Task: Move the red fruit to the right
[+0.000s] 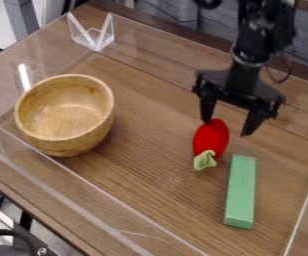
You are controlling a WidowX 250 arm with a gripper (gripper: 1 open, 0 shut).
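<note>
One camera above the wooden table point(63, 185)

It looks from high and at a slant down on the tabletop, taking in the full bowl point(65, 114) and the green block point(241, 191); only this one view is given.

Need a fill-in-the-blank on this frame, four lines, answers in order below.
1. The bowl is made of ____.
2. The fruit in front of the gripper is coloured ____.
3. The long flat block is coloured ____.
4. Of bowl and block, the one nearer the fruit is the ____.

Missing words: wood; red; green; block
</note>
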